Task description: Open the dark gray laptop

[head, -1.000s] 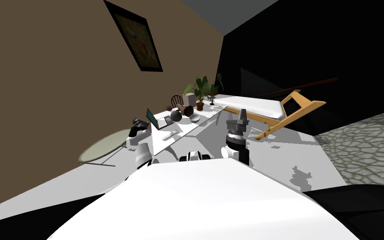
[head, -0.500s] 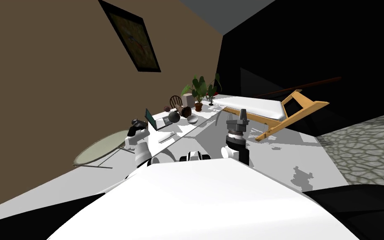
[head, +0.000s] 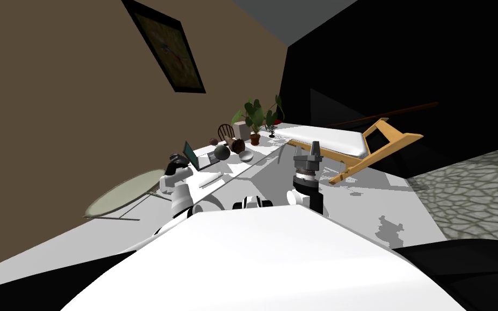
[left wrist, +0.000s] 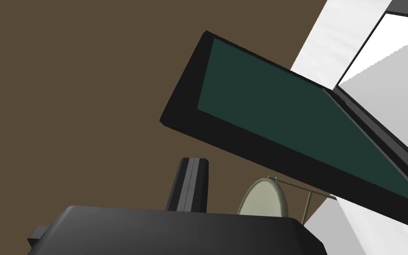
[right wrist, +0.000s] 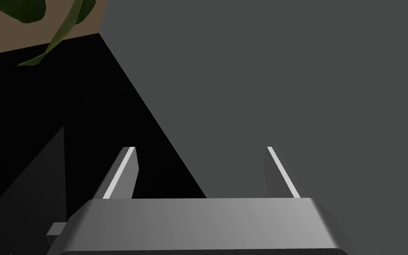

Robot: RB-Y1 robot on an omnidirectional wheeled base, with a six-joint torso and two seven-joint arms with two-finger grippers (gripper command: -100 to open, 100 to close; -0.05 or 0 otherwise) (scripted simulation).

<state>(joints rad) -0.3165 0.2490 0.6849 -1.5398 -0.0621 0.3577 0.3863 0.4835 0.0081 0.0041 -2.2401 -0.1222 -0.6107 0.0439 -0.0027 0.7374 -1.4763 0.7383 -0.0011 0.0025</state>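
Observation:
The laptop (head: 191, 155) stands open on the white desk (head: 231, 171), its dark-framed lid raised and its dark green screen (left wrist: 278, 115) facing the keyboard. My left gripper (head: 175, 160) hangs just left of the lid's outer edge, near it but apart. In the left wrist view its fingers (left wrist: 193, 177) are pressed together, shut with nothing between them. My right gripper (head: 315, 147) points upward at mid-right, away from the desk. In the right wrist view it (right wrist: 200, 170) is open and empty.
A round glass-topped table (head: 121, 193) stands left of the desk, against the brown wall. On the desk beyond the laptop are a dark ball (head: 222, 153), a bowl (head: 246, 156) and a potted plant (head: 254, 121). A wooden lounger (head: 361, 146) lies to the right.
My left gripper's fingers have gone from open to shut, closing on nothing. My head camera has shifted, so the desk and laptop sit slightly further left.

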